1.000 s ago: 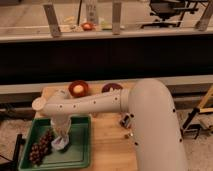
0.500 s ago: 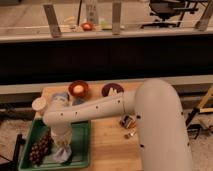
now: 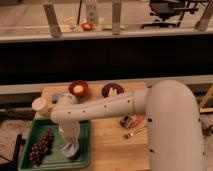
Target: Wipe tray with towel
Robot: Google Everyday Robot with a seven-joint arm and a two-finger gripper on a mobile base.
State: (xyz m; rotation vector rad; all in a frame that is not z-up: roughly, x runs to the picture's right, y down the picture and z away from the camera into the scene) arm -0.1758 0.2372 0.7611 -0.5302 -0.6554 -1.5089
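Observation:
The green tray [image 3: 85, 131] lies on the wooden table at the front left. A bunched pale towel [image 3: 70, 150] rests on the tray's floor, right of the middle. My gripper [image 3: 70, 142] points straight down into the tray and is shut on the top of the towel, pressing it against the tray. My white arm [image 3: 105, 106] reaches in from the right, with its wrist bend above the middle of the tray's far edge. A bunch of dark grapes [image 3: 41, 147] lies in the left part of the tray, apart from the towel.
A red bowl [image 3: 78, 88] and a dark bowl [image 3: 112, 90] stand at the back of the table [image 3: 112, 145]. A small packet [image 3: 131, 121] and a utensil [image 3: 136, 132] lie right of the tray. A dark counter wall runs behind.
My gripper has moved with the towel across the tray floor, toward the front and then to the right. The grapes have not moved.

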